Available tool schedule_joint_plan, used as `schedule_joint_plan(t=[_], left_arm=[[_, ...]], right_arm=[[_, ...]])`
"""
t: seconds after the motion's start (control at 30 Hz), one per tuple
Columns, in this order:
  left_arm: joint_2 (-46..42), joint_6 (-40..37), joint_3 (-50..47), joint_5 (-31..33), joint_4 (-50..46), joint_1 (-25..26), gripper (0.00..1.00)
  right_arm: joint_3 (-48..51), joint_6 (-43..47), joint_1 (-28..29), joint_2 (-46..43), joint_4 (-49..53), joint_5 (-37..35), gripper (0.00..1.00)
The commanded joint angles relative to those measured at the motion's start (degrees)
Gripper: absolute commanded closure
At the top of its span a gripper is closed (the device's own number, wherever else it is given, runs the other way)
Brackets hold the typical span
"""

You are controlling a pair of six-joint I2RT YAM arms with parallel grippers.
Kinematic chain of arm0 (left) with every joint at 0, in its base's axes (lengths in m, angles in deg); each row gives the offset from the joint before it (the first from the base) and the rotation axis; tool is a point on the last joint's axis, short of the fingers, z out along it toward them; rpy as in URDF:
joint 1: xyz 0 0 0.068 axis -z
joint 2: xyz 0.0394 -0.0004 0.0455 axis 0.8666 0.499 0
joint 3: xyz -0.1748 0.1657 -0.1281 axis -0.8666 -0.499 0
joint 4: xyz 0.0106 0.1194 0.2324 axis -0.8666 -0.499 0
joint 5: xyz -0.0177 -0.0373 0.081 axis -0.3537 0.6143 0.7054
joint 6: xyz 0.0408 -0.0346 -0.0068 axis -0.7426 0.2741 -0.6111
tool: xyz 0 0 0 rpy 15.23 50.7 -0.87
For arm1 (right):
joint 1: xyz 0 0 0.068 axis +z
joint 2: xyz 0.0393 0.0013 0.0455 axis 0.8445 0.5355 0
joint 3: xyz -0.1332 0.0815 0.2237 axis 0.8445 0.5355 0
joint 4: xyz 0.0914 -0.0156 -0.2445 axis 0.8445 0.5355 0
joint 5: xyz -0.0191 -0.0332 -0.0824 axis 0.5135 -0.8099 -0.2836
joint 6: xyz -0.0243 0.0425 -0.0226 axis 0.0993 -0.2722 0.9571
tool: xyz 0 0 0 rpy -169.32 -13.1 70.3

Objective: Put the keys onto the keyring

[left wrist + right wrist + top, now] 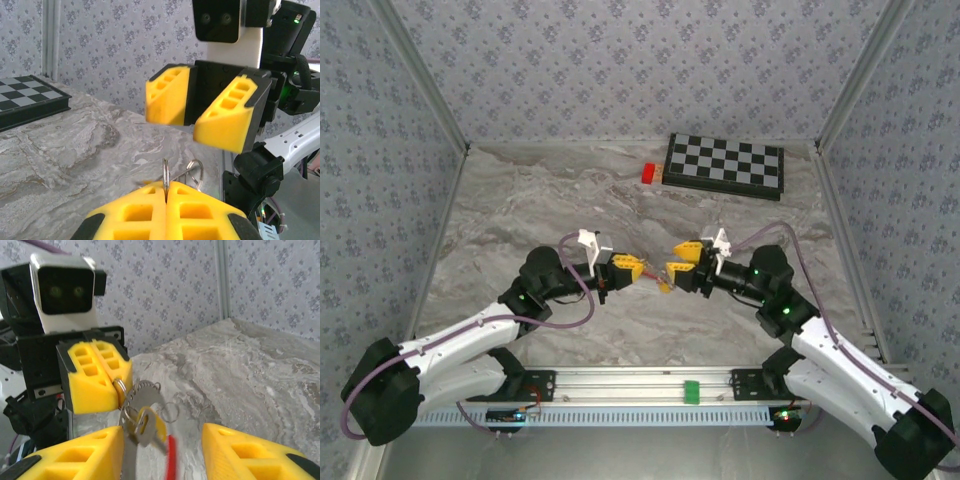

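the left pincer (638, 268) is pressed together on the keyring (165, 176), holding it raised over the middle of the worktop (520, 210). the keys (145, 426) hang below it, between the spread fingers of the right pincer (673, 258). the chessboard (725, 165) and red block (648, 173) lie at the far edge, side by side, with bare marble on both sides of the arms.
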Motion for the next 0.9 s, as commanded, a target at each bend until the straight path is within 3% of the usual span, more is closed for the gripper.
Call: schedule_joint_plan(t=[0.0,0.53,0.87], left_arm=[[0.74,-0.03,1.39,0.0,3.37,0.56,1.0],[1.74,0.37,3.16,-1.94,3.1,0.8,1.0],[3.14,0.7,4.24,-2.29,3.63,1.24,1.0]], right_arm=[[0.42,-1.41,-0.75,-1.57,-2.09,-0.34,0.55],[0.55,0.29,-0.06,3.46,-0.72,-0.49,0.57],[2.62,0.18,3.3,7.32,-6.92,1.76,0.56]])
